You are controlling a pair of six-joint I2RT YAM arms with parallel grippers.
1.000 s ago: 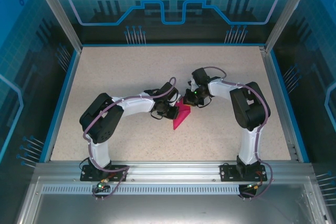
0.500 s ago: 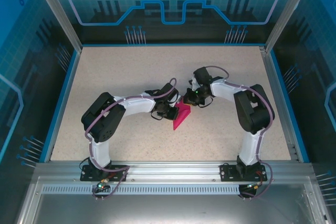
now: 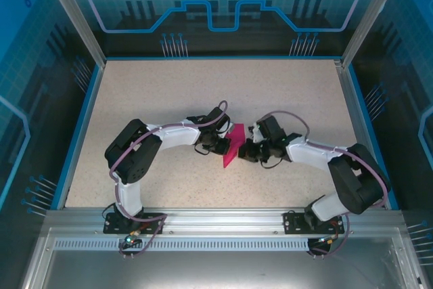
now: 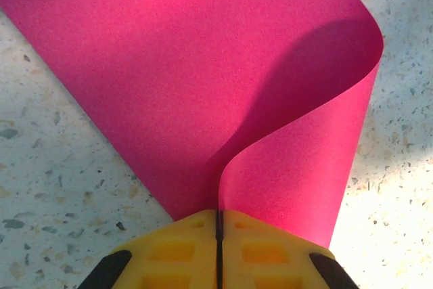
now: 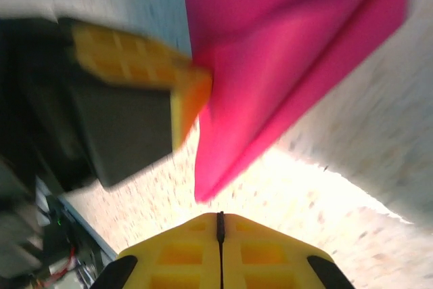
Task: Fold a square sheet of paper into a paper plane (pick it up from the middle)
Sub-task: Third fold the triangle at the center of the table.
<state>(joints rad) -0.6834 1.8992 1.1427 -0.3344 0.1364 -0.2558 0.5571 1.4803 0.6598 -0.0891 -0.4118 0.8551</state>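
Top external: we see the square sheet of paper (image 3: 235, 145), bent over on itself, mid-table (image 3: 169, 99), with the left gripper (image 3: 220, 145) at its left edge and the right gripper (image 3: 247, 153) just beside its right.

Left wrist: the jaws are pressed together, pinching the paper's two curled layers (no crease yet, we judge).

Right wrist, blurred: the jaws are closed on nothing, and the paper's corner lies just ahead.

We fear a skewed crease if the loop is pressed off-line, or the layers slipping in the pinch if nudged.
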